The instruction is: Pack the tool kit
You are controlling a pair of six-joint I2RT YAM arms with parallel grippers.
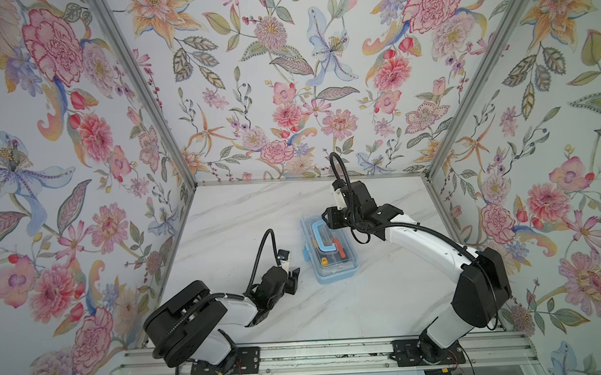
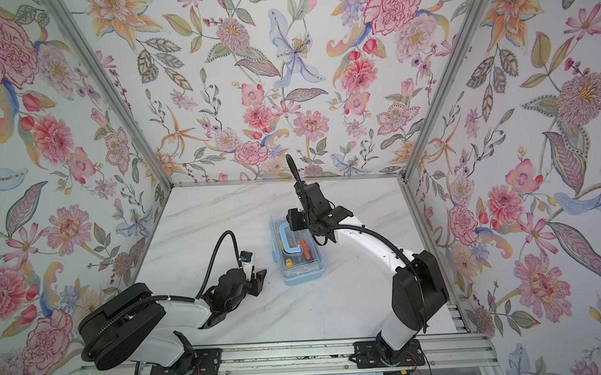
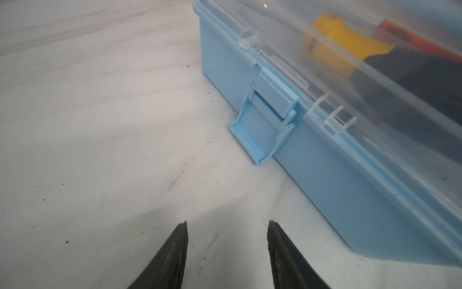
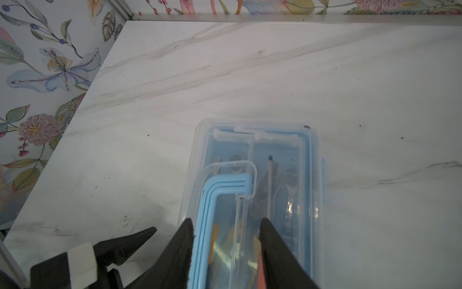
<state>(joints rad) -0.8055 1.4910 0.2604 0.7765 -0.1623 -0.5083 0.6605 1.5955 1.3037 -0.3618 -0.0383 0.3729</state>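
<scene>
The tool kit (image 1: 337, 268) (image 2: 302, 269) is a light blue box with a clear lid down on it, standing mid-table. Through the lid show an orange-handled tool (image 1: 339, 247) and a yellow-handled one (image 3: 337, 45). The lid's blue handle (image 4: 207, 200) lies flat. My right gripper (image 4: 225, 222) (image 1: 327, 217) hovers open over the box's far end, its jaws either side of the handle's long bar, gripping nothing. My left gripper (image 3: 228, 222) (image 1: 294, 276) is open and empty, low over the table left of the box. It faces the side latch (image 3: 262, 125), whose flap hangs outward.
The marble table (image 1: 241, 215) is walled by floral panels on the left, the back and the right. An aluminium rail (image 1: 317, 354) with both arm bases runs along the front edge. The left arm's elbow sits low at the front left.
</scene>
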